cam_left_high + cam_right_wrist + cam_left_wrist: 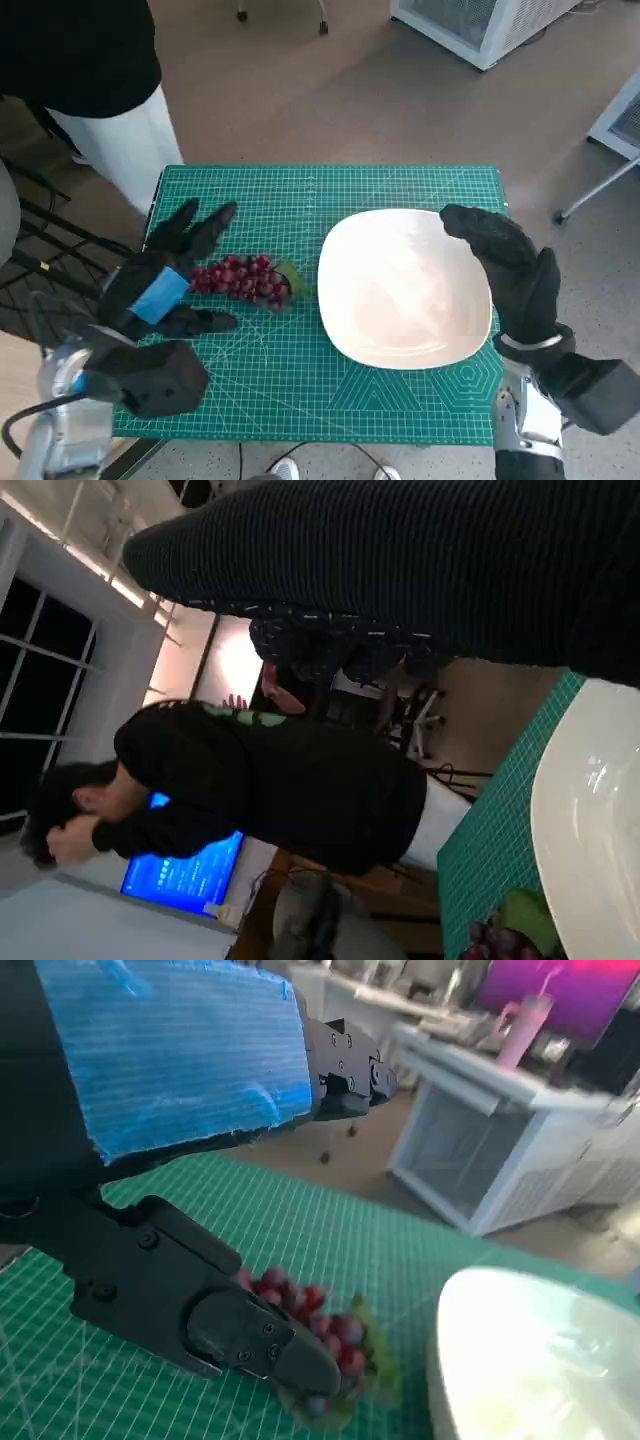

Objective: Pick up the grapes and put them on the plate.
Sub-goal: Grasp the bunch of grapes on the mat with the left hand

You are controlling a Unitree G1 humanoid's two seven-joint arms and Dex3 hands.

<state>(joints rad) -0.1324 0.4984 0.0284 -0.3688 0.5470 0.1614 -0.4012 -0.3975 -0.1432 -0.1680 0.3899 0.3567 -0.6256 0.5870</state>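
Note:
A bunch of dark red grapes (242, 280) with a green leaf lies on the green cutting mat (400, 190), just left of the white plate (405, 285). My left hand (165, 280) is open over the mat at the bunch's left end, fingers spread on either side of it, not gripping. In the left wrist view the grapes (320, 1335) lie just beyond the black fingers (240, 1330). My right hand (505, 265) is open, hovering at the plate's right rim. The right wrist view shows the plate's edge (590, 810) and a bit of grapes (500, 945).
A person in a black top and white trousers (120, 140) stands at the table's far left corner; the right wrist view shows that person (270, 780) too. A white cabinet (480, 25) stands on the floor beyond the table.

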